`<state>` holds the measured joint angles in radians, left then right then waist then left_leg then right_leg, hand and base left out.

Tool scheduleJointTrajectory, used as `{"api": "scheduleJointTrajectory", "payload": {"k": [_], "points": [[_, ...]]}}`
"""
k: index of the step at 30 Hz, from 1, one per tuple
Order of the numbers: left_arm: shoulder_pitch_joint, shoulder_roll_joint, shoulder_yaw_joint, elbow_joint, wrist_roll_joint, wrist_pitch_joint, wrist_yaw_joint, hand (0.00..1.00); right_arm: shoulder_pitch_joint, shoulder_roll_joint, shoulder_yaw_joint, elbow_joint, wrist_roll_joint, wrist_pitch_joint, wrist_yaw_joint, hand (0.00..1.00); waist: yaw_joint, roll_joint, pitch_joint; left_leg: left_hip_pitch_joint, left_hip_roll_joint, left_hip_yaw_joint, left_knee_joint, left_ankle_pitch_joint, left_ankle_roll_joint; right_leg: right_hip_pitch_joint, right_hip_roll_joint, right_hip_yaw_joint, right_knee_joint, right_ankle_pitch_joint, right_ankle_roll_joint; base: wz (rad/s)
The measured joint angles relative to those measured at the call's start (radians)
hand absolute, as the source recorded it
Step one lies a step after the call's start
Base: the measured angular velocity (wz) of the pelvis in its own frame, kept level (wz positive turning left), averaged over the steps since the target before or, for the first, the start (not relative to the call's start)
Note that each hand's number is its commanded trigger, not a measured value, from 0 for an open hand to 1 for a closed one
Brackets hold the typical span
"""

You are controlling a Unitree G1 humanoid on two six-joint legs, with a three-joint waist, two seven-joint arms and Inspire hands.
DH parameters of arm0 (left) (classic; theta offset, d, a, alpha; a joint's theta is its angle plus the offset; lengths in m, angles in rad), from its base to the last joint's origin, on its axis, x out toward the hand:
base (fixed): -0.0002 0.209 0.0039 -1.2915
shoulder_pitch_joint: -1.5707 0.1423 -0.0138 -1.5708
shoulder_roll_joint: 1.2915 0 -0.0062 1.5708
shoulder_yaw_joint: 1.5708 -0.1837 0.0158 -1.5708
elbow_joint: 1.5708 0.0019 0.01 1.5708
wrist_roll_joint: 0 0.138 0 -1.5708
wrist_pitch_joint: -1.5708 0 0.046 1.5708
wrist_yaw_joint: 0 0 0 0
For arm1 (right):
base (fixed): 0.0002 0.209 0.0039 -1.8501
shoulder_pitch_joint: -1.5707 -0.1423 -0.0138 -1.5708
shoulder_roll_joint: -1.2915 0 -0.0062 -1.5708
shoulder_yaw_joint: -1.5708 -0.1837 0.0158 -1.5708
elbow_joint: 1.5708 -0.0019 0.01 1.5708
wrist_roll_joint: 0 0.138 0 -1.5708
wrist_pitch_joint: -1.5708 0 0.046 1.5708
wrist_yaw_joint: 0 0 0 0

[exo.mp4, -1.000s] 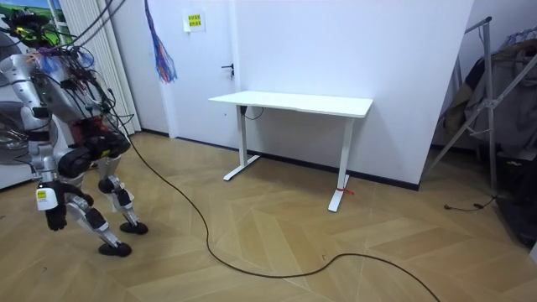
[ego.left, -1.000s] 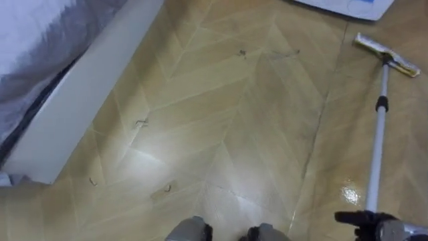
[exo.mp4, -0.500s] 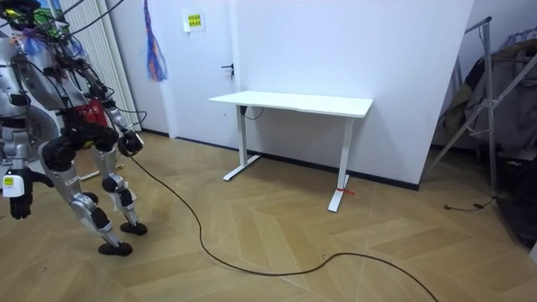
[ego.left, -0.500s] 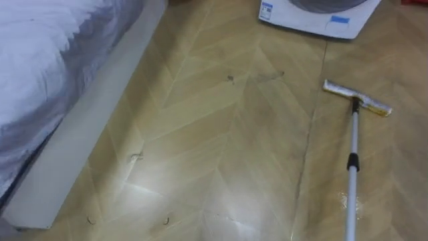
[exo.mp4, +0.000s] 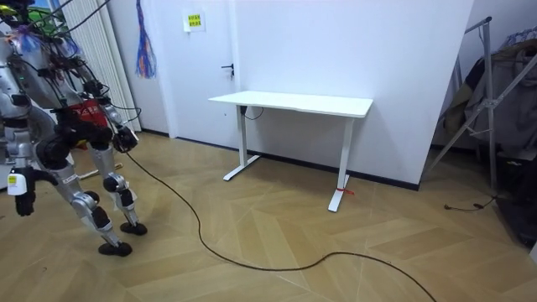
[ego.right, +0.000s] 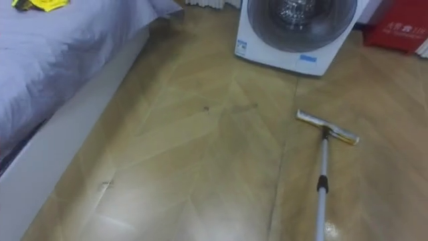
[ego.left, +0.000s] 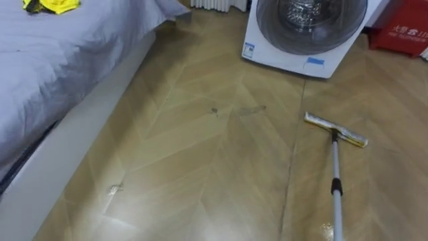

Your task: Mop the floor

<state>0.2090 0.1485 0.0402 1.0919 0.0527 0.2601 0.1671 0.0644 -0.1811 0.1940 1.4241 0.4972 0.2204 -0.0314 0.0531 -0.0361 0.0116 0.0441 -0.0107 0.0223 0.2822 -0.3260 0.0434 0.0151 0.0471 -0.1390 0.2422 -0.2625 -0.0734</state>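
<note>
Mop: held in the robot's hand, with only its head on the floor, towards the right side; the pole runs from the head straight down and out of the bottom edge of the eye view.
Mop head: a flat, pale strip with a yellowish edge, set aslant and flat on the boards.
Pole: silver-white, with a dark collar part-way along.
Bed: along the floor's left edge, under a grey-lilac sheet, with a pale base board below; a yellow item lies on it at the far corner.
Scraps: a small pale bit on the floor near the bed base, and dark specks mid-floor, well apart from the mop head.
Washing machine: white, with a round glass door; it stands at the floor's far edge, just beyond the mop head.
Red box: beside the machine, at the far right corner.
Robot: stands at the room view's left, knees bent.
Robot hand: one hangs dark and low beside the legs; released, clenched or grasping cannot be told, nor which side it is.
Desk: white, against the wall at the room view's middle.
</note>
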Motion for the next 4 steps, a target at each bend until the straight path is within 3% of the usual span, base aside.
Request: {"api": "scheduleJointTrajectory", "payload": {"k": [4], "points": [[-0.002, -0.002, 0.01, -0.011, 0.028, 0.002, -0.026, 0.0, 0.017, 0.013, -0.001, -0.027, -0.02, -0.001, -0.001, 1.0, -0.004, 0.002, -0.0006, 0.027, 0.004, 0.002, -0.017, 0.0, 0.0, 0.027, 0.007, 0.012, -0.022, 0.007, 0.0, -0.05]]}}
